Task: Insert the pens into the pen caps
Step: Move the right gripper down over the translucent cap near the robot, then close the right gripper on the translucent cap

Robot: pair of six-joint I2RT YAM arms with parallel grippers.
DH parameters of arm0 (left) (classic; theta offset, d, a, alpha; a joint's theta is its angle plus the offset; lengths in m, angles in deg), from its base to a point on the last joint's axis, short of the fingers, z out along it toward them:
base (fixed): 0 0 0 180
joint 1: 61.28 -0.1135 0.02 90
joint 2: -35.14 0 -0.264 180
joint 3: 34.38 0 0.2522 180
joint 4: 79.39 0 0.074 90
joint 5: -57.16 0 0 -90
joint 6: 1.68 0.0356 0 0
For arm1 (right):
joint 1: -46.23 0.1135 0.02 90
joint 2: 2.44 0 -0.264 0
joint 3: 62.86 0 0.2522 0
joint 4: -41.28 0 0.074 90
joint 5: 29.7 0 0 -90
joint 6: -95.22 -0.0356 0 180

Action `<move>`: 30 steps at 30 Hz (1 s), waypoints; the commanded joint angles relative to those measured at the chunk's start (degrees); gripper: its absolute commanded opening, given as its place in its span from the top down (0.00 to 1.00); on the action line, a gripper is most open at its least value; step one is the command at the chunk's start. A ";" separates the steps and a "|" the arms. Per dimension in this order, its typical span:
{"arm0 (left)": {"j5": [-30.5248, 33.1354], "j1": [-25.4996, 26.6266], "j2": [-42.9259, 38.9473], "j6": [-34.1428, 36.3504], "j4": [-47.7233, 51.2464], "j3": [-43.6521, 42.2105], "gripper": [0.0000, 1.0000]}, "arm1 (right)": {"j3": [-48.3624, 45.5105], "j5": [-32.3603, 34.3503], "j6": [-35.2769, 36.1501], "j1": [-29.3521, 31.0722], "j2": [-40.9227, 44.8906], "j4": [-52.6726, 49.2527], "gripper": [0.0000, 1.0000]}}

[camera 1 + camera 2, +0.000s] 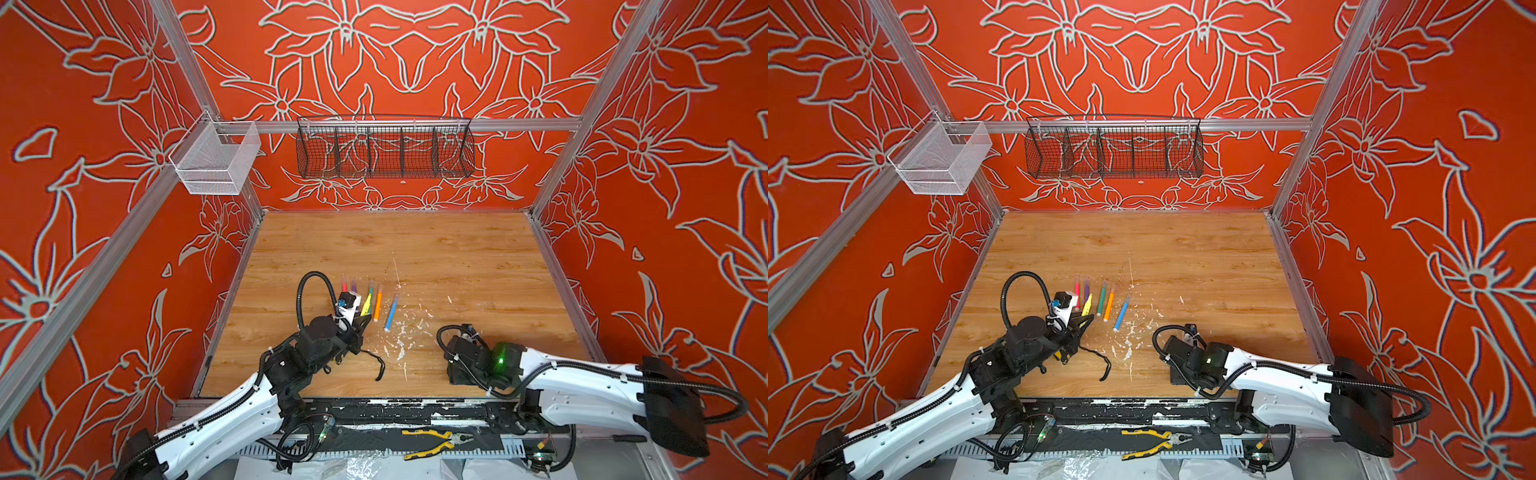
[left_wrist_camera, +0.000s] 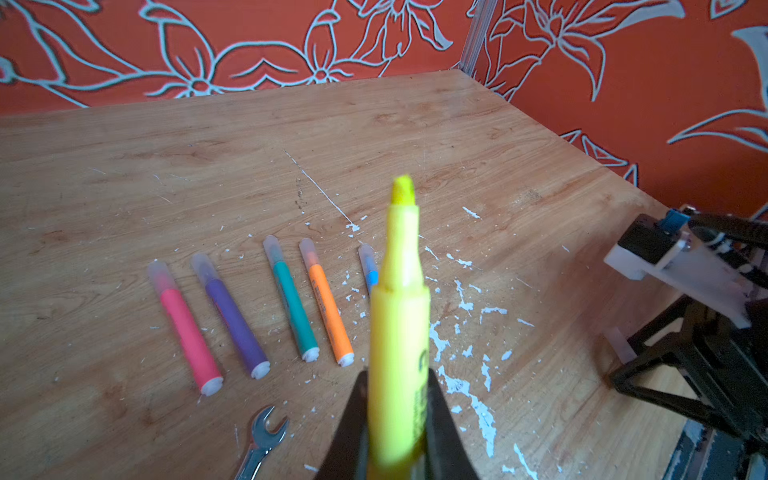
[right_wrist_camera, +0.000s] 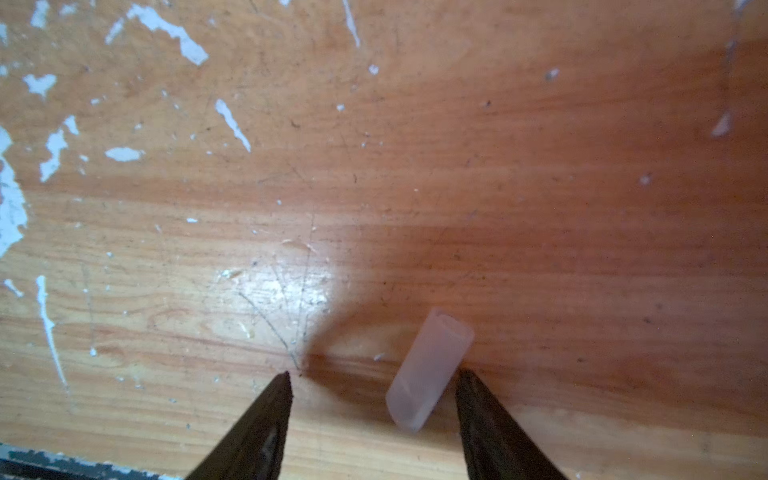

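My left gripper (image 2: 397, 374) is shut on the barrel of the yellow pen (image 2: 399, 324), whose bare tip points away from the wrist above the table. Five capped pens lie in a row on the wood: pink (image 2: 185, 328), purple (image 2: 232, 318), teal (image 2: 293, 305), orange (image 2: 328, 311) and blue (image 2: 369, 270), the blue one partly behind the yellow pen. Each wears a clear pen cap (image 2: 158, 274). In both top views the yellow pen (image 1: 366, 305) sits beside that row. My right gripper (image 3: 376, 374) is open, low over the table. A loose clear pen cap (image 3: 430, 370) lies between its fingers, close to one of them.
A silver wrench (image 2: 262, 436) lies near the pens' white ends. White paint flecks (image 2: 461, 299) dot the wood. A black cord (image 1: 376, 363) lies near the left arm. Yellow pliers (image 1: 436, 442) rest on the front rail. A black wire basket (image 1: 384, 147) and a white mesh basket (image 1: 216, 160) hang on the walls.
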 commanded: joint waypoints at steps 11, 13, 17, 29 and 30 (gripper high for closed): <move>-0.96 -0.17 -0.31 -0.02 0.03 1.46 1.00 | 0.87 3.07 1.06 -0.34 -3.49 -0.07 0.55; -0.96 -0.16 -0.35 -0.02 0.01 1.46 1.00 | 1.14 2.98 1.28 -0.34 -4.24 0.07 0.58; -1.13 -0.16 -0.65 -0.19 0.08 1.50 1.00 | 2.02 3.62 1.59 -0.39 -5.74 -0.53 0.65; -2.43 -0.16 -1.64 -0.46 0.51 1.88 1.00 | 1.32 4.43 1.21 -0.41 -7.26 -1.34 0.82; -2.66 -0.20 -1.61 -0.52 0.55 1.90 1.00 | 1.19 4.43 1.19 -0.34 -7.26 -1.34 0.84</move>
